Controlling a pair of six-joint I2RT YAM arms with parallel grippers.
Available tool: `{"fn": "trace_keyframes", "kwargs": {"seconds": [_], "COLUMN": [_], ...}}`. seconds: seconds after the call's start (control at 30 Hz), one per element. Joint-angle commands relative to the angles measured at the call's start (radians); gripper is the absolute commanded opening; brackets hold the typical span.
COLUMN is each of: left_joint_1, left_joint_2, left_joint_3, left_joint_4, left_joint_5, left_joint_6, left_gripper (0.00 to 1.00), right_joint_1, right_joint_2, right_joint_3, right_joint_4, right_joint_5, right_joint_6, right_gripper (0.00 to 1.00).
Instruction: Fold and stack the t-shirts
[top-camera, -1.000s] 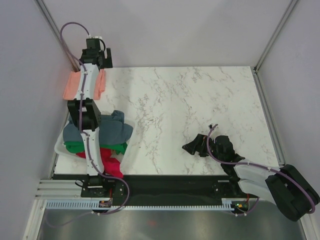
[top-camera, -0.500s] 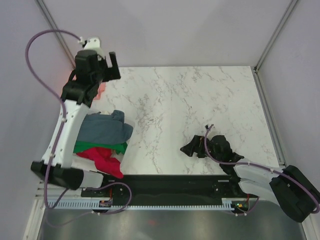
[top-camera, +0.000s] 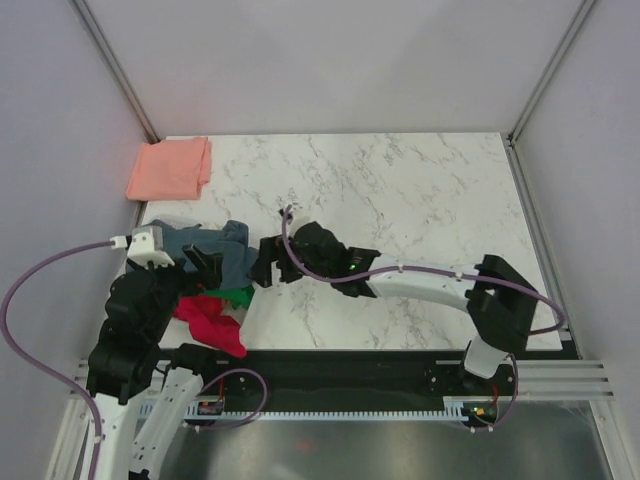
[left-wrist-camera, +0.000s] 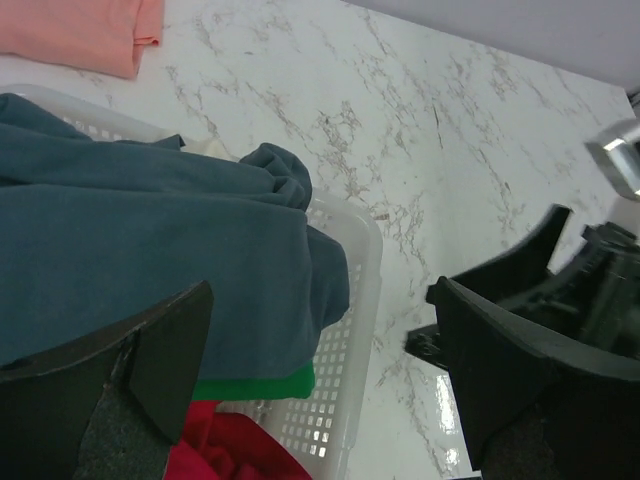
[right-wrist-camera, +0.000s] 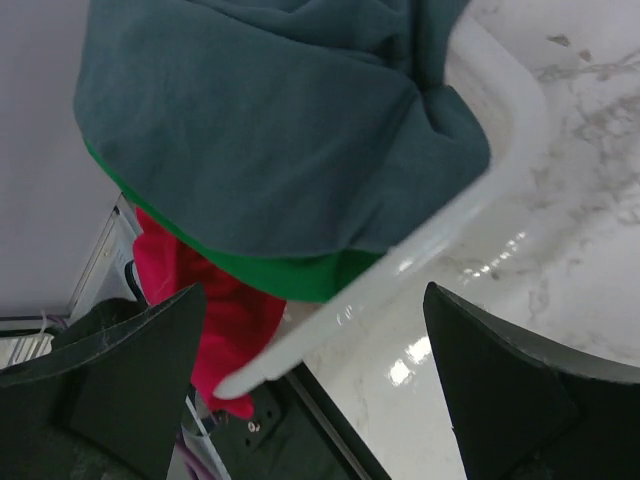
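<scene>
A folded salmon-pink t-shirt lies flat at the table's far left corner; it also shows in the left wrist view. A grey-blue t-shirt lies crumpled on top of a green one and a red one in the white mesh basket. My left gripper is open and empty, high above the grey-blue t-shirt. My right gripper is open and empty at the basket's right rim, beside the grey-blue t-shirt.
The marble table stretches right of the basket. Grey walls and metal posts close in the back and sides. A black rail runs along the near edge. The right arm stretches across the table's front half.
The left arm has swung back from the far left corner to the basket, uncovering the salmon-pink t-shirt. The right arm has reached from the front right across to the basket's right rim.
</scene>
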Motion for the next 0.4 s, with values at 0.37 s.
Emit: {"fn": "trace_keyframes", "kwargs": {"seconds": [0.37], "left_joint_1": [-0.049], "left_joint_2": [-0.147], "left_joint_3": [-0.090], "left_joint_4": [0.028], "left_joint_5": [-0.111], "left_joint_6": [-0.074], "left_gripper": [1.00], "right_joint_1": [0.058], "right_joint_2": [0.324], "right_joint_3": [0.371], "right_joint_4": [-0.187], "right_joint_5": [0.037], "right_joint_6": [-0.006], "right_gripper": [0.98]}}
